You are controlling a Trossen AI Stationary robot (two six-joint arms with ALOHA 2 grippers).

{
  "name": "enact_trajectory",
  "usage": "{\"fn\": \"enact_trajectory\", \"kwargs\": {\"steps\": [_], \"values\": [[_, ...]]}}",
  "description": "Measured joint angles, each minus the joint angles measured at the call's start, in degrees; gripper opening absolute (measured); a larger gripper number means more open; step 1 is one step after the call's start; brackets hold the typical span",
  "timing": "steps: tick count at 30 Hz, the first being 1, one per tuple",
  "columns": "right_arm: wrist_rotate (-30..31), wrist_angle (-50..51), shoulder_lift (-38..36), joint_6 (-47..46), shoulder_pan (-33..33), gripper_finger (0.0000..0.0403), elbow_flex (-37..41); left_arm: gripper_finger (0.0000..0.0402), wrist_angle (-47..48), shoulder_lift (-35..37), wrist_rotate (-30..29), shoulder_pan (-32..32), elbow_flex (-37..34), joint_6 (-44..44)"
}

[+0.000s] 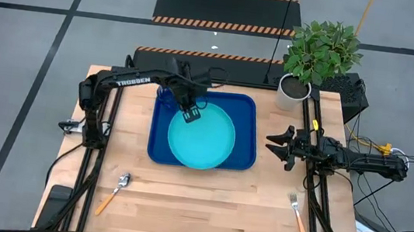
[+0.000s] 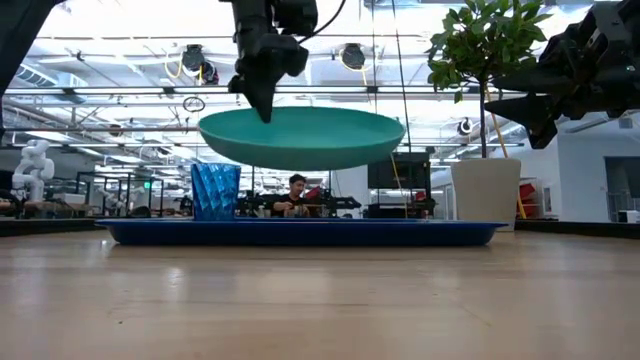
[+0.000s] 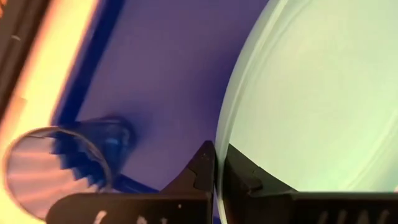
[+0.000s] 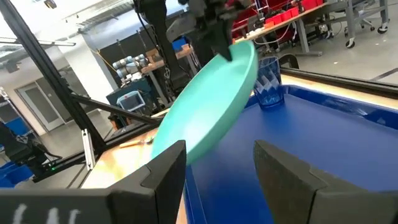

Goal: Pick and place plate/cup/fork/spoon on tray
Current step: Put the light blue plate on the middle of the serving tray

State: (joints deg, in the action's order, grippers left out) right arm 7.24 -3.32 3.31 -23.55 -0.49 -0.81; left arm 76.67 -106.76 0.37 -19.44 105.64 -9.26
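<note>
While pinched rimwise, plate above tray (airborne)

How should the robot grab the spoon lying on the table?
Probably from straight above, jaws closing across the orange handle. The spoon lies flat on the table, handle slanting toward the front edge. The handle is long and narrow; the bowl is rounded and likely slippery.

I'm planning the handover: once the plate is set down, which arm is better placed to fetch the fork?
Probably the right. The fork lies at the table's right front, below the open, empty right gripper. The left gripper is clamped on the plate above the tray.
</note>
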Motion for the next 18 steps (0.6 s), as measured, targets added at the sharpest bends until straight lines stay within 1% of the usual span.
{"fn": "enact_trajectory", "kwargs": {"steps": [3, 6, 8, 11, 18], "values": [[-0.01, 0.05, 0.0, 0.0, 0.0, 0.0183, 0.01, 0.0006, 0.09, 0.0, -1.82, -0.3, 0.66, 0.68], [-0.01, 0.08, 0.0, 0.16, 0.0, 0.0183, -0.01, 0.0006, -0.05, -0.02, -2.41, -0.33, 0.22, 1.8], [-0.01, 0.08, 0.0, 0.49, 0.0, 0.0183, -0.01, 0.0006, -0.18, -0.83, -2.53, -0.33, 0.1, 2.7], [-0.01, 0.07, -0.01, 1.12, 0.0, 0.0183, -0.01, 0.0006, -0.4, -2.53, -4.67, -0.3, 0.0, 4.0], [-0.01, 0.01, -0.02, 1.94, 0.0, 0.0183, -0.01, 0.0006, -3.21, -6.18, -4.52, -0.86, -0.01, 7.3]]}}
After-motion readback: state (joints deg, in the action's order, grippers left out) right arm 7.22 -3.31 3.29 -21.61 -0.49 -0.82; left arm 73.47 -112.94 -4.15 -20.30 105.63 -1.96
